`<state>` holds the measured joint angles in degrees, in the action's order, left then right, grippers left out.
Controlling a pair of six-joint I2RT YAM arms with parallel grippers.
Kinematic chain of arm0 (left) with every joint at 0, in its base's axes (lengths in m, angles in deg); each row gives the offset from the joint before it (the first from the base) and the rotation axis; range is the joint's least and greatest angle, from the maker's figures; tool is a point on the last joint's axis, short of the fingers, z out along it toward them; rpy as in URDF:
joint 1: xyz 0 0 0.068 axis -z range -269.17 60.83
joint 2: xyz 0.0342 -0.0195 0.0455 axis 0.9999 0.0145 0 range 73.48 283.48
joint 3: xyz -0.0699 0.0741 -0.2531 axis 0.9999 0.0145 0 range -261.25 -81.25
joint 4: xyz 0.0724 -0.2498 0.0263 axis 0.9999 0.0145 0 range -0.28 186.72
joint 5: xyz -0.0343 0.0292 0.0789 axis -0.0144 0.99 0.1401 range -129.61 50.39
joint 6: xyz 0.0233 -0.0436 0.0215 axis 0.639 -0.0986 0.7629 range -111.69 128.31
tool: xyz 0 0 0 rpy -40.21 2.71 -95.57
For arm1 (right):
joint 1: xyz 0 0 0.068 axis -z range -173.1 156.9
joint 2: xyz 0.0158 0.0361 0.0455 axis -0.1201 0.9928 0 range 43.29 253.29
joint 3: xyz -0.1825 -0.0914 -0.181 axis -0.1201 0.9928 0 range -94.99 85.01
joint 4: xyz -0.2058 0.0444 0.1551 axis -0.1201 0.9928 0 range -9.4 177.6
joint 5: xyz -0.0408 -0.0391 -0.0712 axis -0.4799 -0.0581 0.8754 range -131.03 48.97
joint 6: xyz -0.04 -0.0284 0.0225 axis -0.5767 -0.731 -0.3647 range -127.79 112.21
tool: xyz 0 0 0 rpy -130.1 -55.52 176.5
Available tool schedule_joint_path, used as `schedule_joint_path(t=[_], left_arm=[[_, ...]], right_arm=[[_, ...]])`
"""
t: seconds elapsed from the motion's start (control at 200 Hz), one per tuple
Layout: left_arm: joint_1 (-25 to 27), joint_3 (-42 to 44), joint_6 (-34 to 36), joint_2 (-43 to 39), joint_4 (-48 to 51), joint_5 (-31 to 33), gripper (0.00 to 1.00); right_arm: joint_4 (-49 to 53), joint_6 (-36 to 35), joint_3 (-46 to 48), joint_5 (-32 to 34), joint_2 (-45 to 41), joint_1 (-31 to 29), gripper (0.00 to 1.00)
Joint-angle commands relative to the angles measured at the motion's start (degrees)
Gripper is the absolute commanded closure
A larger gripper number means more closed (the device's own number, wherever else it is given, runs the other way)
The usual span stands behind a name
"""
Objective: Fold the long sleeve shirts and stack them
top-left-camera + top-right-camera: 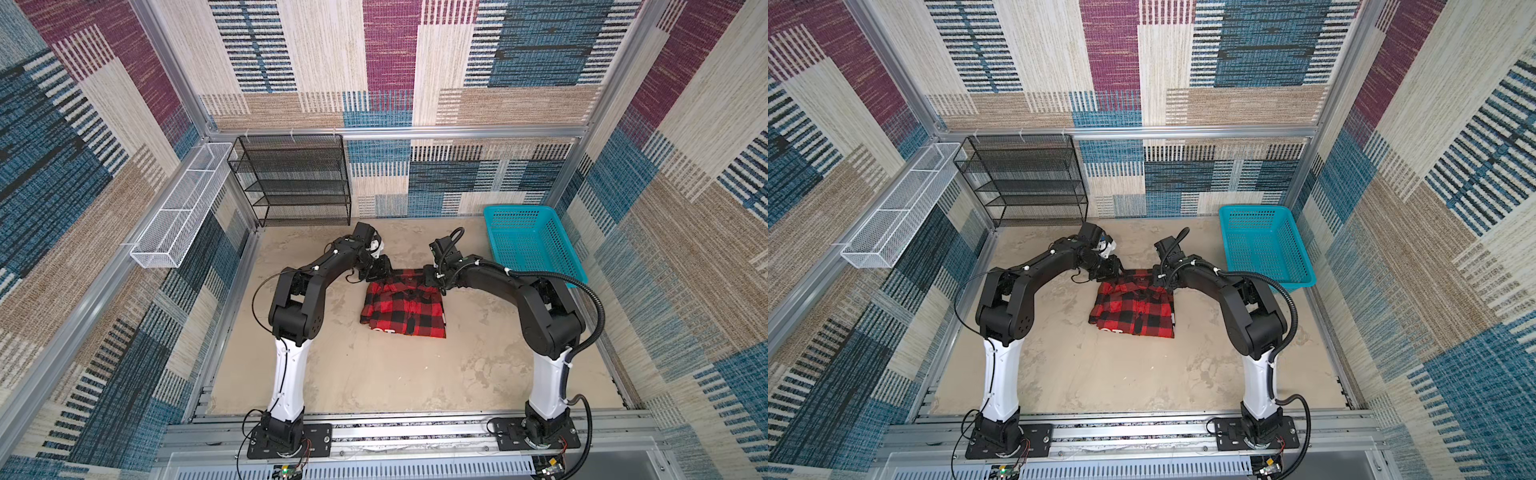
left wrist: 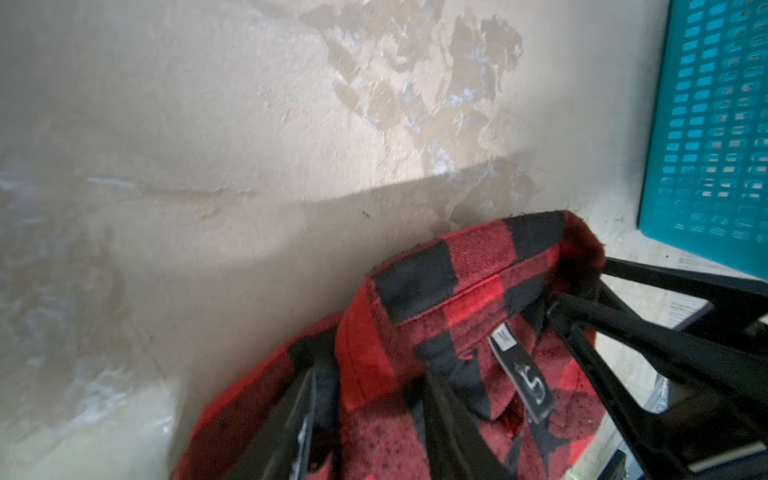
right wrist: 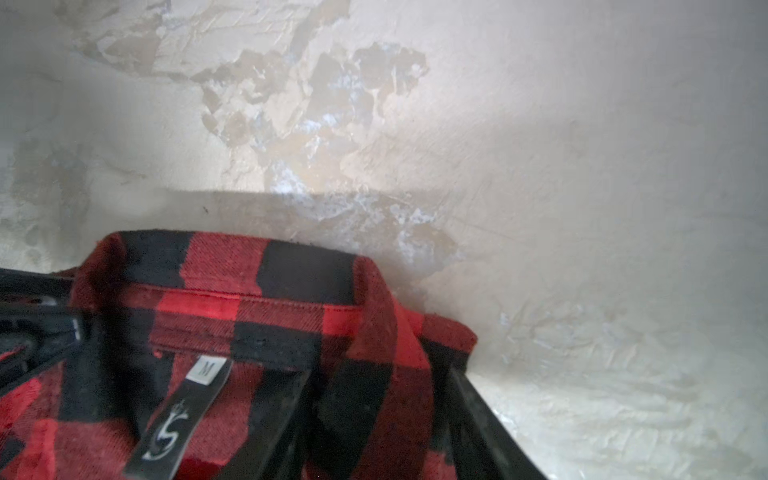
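shirt: red-and-black buffalo-check flannel long sleeve shirt folded to a compact rectangle, flat on sandy beige textured tabletop, mid-table.
lettering: white block lettering at near edge.
left gripper: at left end of collar, jaws partly apart, cloth between; hold cannot be told.
right gripper: at right end of collar, likewise.
basket: teal perforated plastic basket far right, apart from shirt.

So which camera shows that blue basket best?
Both top views: the whole blue basket shows, standing empty at the back right. The left wrist view catches only part of its perforated side; the right wrist view misses it.
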<state>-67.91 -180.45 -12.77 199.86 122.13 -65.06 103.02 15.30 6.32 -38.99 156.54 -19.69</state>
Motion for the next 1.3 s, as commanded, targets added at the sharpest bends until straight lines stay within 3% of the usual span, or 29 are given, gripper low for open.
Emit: schedule_joint_path(t=[0.0,0.22,0.511,0.816,1.052,1.182,1.292], left_arm=[[0.4,0.42,1.42,-1.16,-1.01,-0.21,0.56],[0.98,2.71,0.74,-1.92,-2.81,0.05,0.6],[1.07,2.25,-0.45,-2.6,-3.97,0.21,1.0],[1.03,3.62,0.4,-9.71,-4.09,3.81,1.0],[1.06,1.36,0.72,-5.03,-3.61,12.97,1.0],[1.05,-0.63,-0.57,-2.09,-3.54,14.81,0.65],[0.98,-0.54,-1.54,-4.2,-2.78,15.52,0.52]], right_arm=[[-1.32,-0.11,-0.5,-0.07,0.04,0.13,0.45],[-1.58,-0.32,-0.61,-0.29,0.52,0.3,0.49],[-1.6,-0.44,-0.6,-0.99,-0.42,0.31,0.73],[-3.98,-1.09,0.92,-1.17,-4.56,0.37,0.79],[-7.38,-0.29,-0.3,0.21,0.88,0.48,0.76],[-6.77,0.04,-2.01,0.41,3.36,0.46,0.65],[-6.26,0.29,-1.21,0.13,0.62,0.49,0.49]])
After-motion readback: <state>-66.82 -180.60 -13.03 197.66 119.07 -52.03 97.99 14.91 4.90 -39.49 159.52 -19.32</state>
